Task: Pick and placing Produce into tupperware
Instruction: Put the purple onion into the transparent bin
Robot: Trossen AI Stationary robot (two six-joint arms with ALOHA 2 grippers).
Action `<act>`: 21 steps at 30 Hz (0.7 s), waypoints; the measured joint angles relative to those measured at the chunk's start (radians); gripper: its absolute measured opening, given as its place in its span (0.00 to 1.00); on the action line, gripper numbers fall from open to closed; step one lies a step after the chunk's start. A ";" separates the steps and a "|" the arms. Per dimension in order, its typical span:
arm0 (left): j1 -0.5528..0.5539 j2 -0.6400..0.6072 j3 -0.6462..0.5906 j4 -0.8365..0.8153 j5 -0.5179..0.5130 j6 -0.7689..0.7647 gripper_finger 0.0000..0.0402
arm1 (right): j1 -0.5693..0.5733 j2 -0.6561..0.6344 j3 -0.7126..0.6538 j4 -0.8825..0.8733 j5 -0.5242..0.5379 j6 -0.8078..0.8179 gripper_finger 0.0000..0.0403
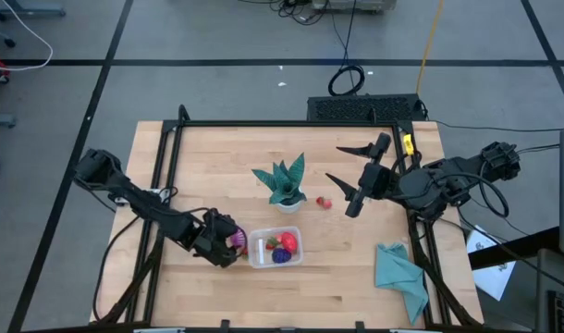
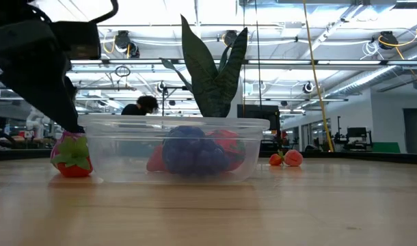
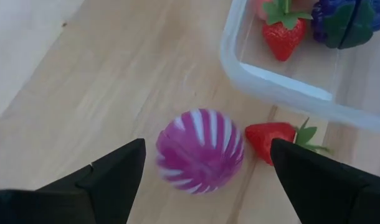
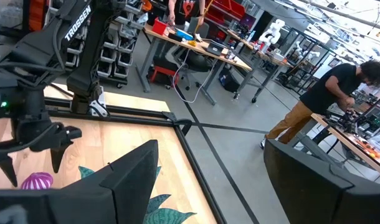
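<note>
My left gripper (image 1: 230,243) is open and low over the table, just left of the clear tupperware (image 1: 275,247). In the left wrist view its fingers (image 3: 115,171) stand on either side of the pink-purple striped ball (image 3: 199,151) without touching it. A red strawberry (image 3: 274,138) lies on the table beside the ball, against the tupperware's outer wall (image 3: 283,87). Inside the tupperware lie a strawberry (image 3: 282,34), a dark purple piece (image 3: 346,18) and a red piece (image 1: 287,242). My right gripper (image 1: 334,164) is open, raised right of the plant.
The teal spiky plant in a white pot (image 1: 284,183) stands behind the tupperware. A small red fruit (image 1: 324,201) lies on the table right of the pot. A teal cloth (image 1: 400,273) lies near the table's right near corner. A person works in the room beyond.
</note>
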 joint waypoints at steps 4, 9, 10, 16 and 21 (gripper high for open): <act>0.020 0.046 -0.001 0.013 0.035 0.011 0.87 | 0.000 0.000 0.000 0.000 0.000 0.001 0.70; 0.041 0.082 0.000 0.033 0.052 0.019 0.87 | 0.000 0.000 0.000 0.000 0.000 0.008 0.70; 0.044 0.088 0.000 0.036 0.056 0.020 0.87 | 0.000 0.000 0.000 0.000 0.000 0.008 0.70; 0.046 0.095 0.000 0.031 0.058 0.022 0.87 | 0.000 0.000 0.000 0.000 0.000 0.007 0.70; 0.050 0.095 0.000 0.054 0.055 0.042 0.87 | 0.000 0.000 0.000 0.000 0.000 0.006 0.70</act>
